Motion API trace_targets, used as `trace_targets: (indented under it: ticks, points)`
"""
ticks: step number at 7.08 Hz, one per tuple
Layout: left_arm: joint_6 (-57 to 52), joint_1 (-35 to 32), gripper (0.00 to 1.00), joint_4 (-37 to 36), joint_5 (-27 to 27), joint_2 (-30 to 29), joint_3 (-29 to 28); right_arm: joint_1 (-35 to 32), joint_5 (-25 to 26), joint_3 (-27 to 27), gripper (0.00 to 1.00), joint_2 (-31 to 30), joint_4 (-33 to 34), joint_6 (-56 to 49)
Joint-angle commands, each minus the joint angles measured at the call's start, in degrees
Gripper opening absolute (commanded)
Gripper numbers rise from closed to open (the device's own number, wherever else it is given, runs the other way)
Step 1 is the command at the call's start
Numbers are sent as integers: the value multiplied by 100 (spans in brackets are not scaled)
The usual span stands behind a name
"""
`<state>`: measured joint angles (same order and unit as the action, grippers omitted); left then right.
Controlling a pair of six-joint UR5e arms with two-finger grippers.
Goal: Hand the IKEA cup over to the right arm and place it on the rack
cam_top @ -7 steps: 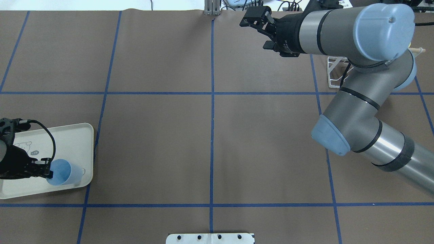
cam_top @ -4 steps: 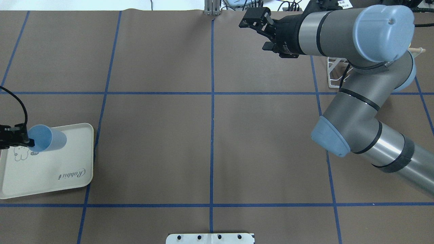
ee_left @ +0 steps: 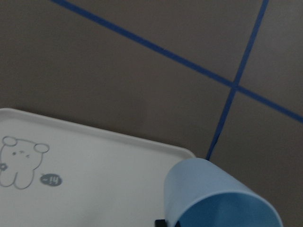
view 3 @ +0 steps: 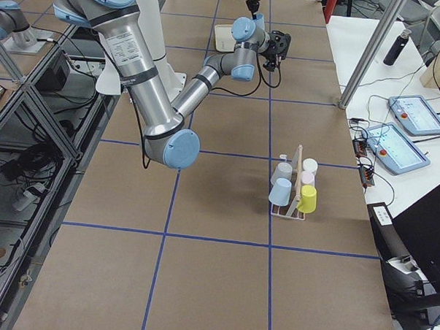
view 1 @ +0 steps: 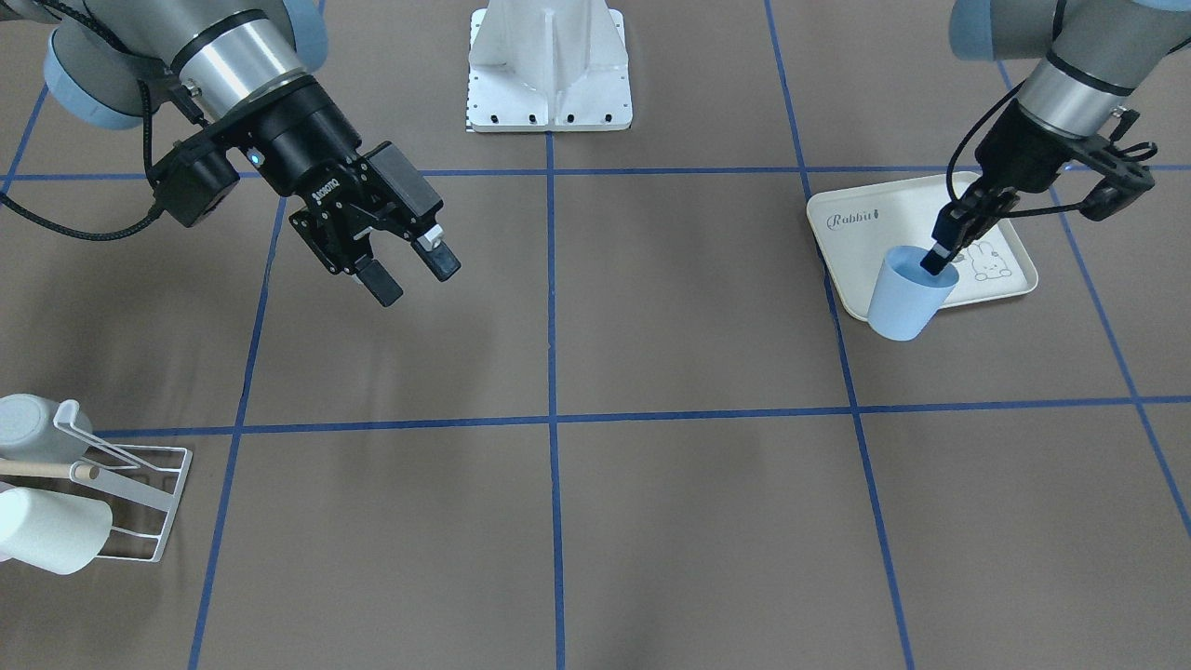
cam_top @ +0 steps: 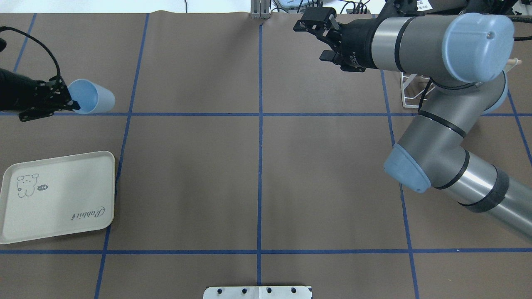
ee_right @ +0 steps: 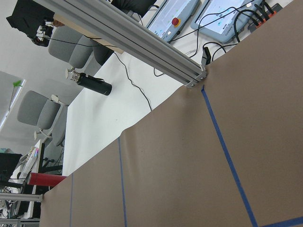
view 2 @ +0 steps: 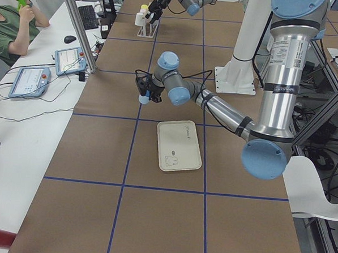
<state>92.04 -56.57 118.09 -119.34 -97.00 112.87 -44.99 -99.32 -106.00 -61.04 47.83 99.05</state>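
The light blue IKEA cup (cam_top: 92, 97) hangs tilted in the air, mouth toward my left gripper (cam_top: 74, 104), which is shut on its rim with one finger inside. The front-facing view shows the cup (view 1: 905, 300) under the left gripper (view 1: 935, 263), raised above the table. The left wrist view shows the cup (ee_left: 215, 198) at the bottom edge. My right gripper (cam_top: 311, 41) is open and holds nothing, high over the far middle of the table, also seen as the right gripper (view 1: 417, 279). The white wire rack (cam_top: 409, 89) is partly hidden behind the right arm; the rack (view 3: 295, 201) stands at the table's right end.
The cream rabbit-print tray (cam_top: 58, 195) lies bare at the near left. The rack (view 1: 140, 507) holds several cups around its wooden dowel (view 1: 46, 470). A person (view 2: 7, 27) sits at a side table with control tablets (view 2: 27, 82).
My left gripper lifted the blue cup off the tray and carried it away from the robot, beyond the tray. The right arm barely shifted.
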Motion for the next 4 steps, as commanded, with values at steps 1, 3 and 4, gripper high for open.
trace_targets:
  ticks: [1, 3, 4]
  points:
    - [1196, 14, 0, 335, 60, -887, -281, -1, 18, 26, 100, -13, -307, 281]
    - [2776, 93, 0, 2453, 479, -1066, -973, -1, 53, 236, 100, -22, -1175, 964]
    - [3350, 198, 0, 3300, 760, -1084, -1255, -1, 71, 272, 100, -13, -1353, 1176]
